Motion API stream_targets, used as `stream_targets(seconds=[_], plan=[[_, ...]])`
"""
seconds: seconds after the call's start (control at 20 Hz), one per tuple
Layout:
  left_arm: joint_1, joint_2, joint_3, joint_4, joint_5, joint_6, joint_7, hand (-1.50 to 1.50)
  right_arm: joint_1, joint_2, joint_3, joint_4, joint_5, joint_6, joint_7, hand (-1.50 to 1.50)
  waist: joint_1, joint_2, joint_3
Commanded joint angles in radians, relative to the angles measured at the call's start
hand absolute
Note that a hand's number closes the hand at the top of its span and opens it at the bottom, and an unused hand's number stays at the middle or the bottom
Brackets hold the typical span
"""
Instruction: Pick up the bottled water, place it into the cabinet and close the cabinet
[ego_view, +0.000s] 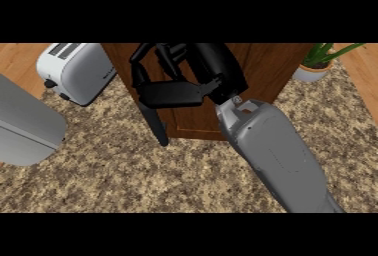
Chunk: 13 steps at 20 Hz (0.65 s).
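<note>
One forearm and its hand show in the head view, with nothing else of the robot visible. At the far left, a grey curved appliance (26, 125) sits partly cut off by the picture's edge. Just right of it and further back stands a white toaster (77, 70) with dark slots on top and a black knob on its side. Both rest on the speckled brown granite surface (133, 175), with a strip of light wood behind them.

Toward the middle stands the brown wooden cabinet (269, 70), its front reaching down to the surface. A thin dark panel (155, 122), seemingly the edge of the cabinet's door, slants down from below the hand to the surface.

The right hand (196, 67) is raised in front of the cabinet, its black fingers (144, 62) curled inward toward the left, the thumb lying flat beneath them. Whether they are wrapped round anything cannot be told, as the hand hides what may lie within. The bottled water shows nowhere, so its place cannot be told.

The grey forearm (277, 155) runs from the hand down to the lower right edge.

At the far right, a green plant in a white pot (314, 70) stands on the surface beside the cabinet.
</note>
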Motion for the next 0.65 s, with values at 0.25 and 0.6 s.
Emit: stream_targets(seconds=[0.25, 0.6], plan=[[-0.070, 0.002, -0.010, 0.002, 0.007, 0.022, 0.040, 1.50, -0.050, -0.049, -0.084, 0.266, 0.028, 0.002, -0.083, 1.50, 0.013, 0.049, -0.007], [-0.073, 0.010, -0.012, -0.025, 0.023, 0.024, 0.065, 1.50, -0.046, -0.038, -0.082, 0.304, 0.023, -0.019, -0.122, 1.50, 0.020, 0.048, -0.007]])
